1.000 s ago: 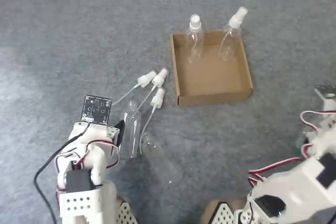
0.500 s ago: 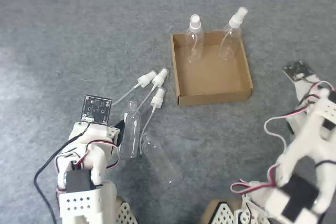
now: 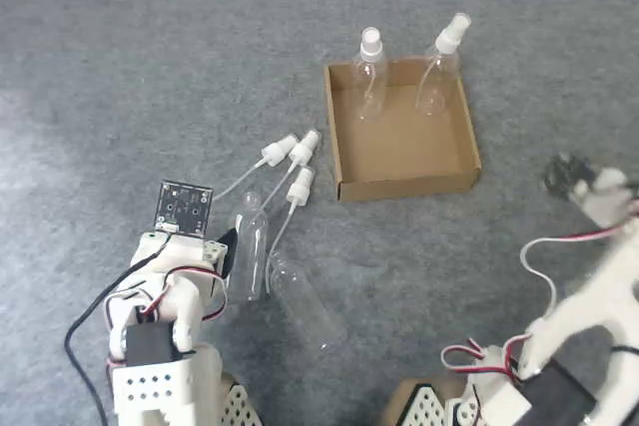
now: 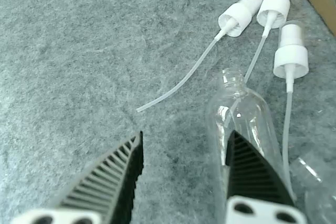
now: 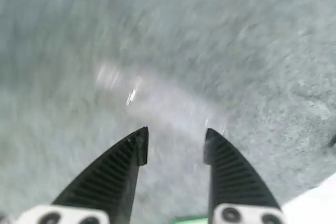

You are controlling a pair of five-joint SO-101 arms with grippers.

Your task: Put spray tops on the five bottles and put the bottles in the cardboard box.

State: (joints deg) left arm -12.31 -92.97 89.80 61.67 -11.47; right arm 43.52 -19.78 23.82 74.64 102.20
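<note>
Left wrist view: left pincer (image 4: 184, 169) is spread wide and empty. One finger overlaps the open bottle (image 4: 242, 109), which lies on the surface (image 4: 79, 51).
Fix: I'd slide sideways until the bottle body is centred between the fingers, then close gently. That thin plastic probably squashes.
Tops: nearest spray top (image 4: 290, 56) of three lies just past the neck.
Right pincer (image 5: 173, 140): jaws apart, empty, over a clear bottle lying on the surface.
Cardboard box (image 3: 404, 185): two capped bottles (image 3: 369, 72) stand inside.
</note>
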